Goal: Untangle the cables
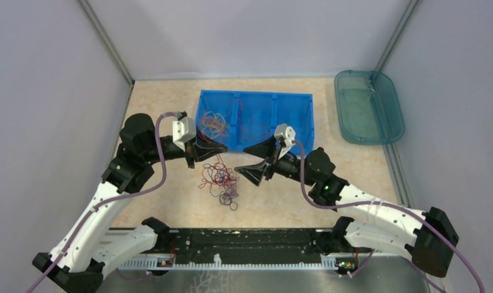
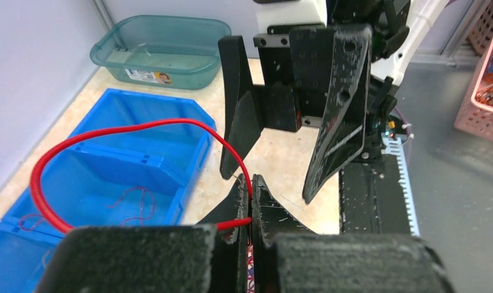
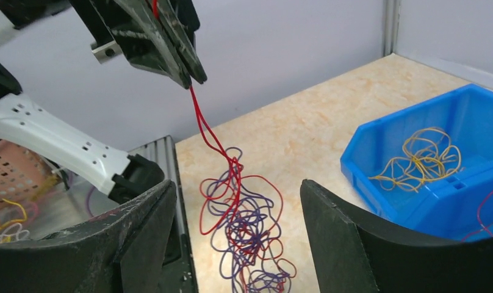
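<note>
L gripper (image 1: 222, 148) sits at the left side of the table (image 1: 171, 201), just in front of the blue bin's (image 1: 305, 122) left end. It's clamped on a red cable (image 2: 110, 131). In the wrist view the two fingers meet w/ the strand pinched btwn them, and the rest of it arcs out in a wide loop over the bin. From the R wrist cam the same red cable drops from the L gripper (image 3: 192, 78) tips down into the cables (image 3: 244, 232) below.

The cables (image 1: 223, 182) are a loose tangle of red and dark purple loops. They lie on the table btwn the two arms, in front of the bin and under the gap btwn the grippers. The bottom of the pile rests on the surface, w/ the top strand pulled up toward the L gripper.

The bin behind has three sections. The left one holds orange-yellow loops (image 3: 424, 159), per the top view. A few thin red loops (image 2: 137, 201) lie in another section; the top view puts red in the mid one.

R gripper (image 1: 241, 160) is just right of the tangle, pointing left at it w/ fingers spread wide and nothing btwn them. Its own cam shows both fingers (image 3: 140, 232) apart w/ the tangle framed in the gap, not touching. From the L wrist it hangs just beyond the pinch, also spread.

Far right, at the back corner, is a teal tub (image 1: 369, 107), well apart from the bin. Can't tell what's in it.
</note>
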Robot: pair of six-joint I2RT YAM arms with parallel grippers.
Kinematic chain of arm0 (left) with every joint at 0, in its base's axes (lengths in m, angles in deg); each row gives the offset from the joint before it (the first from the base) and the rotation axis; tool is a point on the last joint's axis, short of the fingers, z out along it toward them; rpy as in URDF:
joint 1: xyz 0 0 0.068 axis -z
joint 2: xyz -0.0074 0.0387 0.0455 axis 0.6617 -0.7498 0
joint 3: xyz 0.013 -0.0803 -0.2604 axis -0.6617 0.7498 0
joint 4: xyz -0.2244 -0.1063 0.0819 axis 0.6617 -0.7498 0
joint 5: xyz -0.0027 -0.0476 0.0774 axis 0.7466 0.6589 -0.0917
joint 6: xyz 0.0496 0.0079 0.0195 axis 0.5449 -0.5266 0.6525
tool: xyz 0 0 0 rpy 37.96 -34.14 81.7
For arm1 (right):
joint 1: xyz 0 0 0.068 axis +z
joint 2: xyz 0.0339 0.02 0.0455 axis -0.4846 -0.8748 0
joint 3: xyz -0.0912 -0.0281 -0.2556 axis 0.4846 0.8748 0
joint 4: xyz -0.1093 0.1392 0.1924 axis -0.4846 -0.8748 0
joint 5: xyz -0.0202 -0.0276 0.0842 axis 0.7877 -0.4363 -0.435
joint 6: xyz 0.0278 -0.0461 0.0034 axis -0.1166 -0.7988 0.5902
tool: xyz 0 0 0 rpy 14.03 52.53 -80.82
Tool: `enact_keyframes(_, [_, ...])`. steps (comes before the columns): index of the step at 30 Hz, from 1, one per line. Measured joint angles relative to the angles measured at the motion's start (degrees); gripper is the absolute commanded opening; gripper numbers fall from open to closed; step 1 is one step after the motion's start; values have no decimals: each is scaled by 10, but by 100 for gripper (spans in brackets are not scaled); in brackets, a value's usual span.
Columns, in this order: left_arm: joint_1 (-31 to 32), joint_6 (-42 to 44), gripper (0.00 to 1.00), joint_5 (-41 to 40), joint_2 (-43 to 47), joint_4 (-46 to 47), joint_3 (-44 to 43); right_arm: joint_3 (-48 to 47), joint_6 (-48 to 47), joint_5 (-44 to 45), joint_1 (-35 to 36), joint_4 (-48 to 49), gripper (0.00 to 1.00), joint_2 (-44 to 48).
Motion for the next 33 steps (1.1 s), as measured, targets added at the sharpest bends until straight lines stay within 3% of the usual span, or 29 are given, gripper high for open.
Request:
enact_keyframes(13, [0,-73,0,-26,-3,19,0,-46,-101,88,73,12,72,-110])
enact_keyframes(33, [0,-108,0,-23,0,28,-1,-72,-123,227,87,111,67,-174])
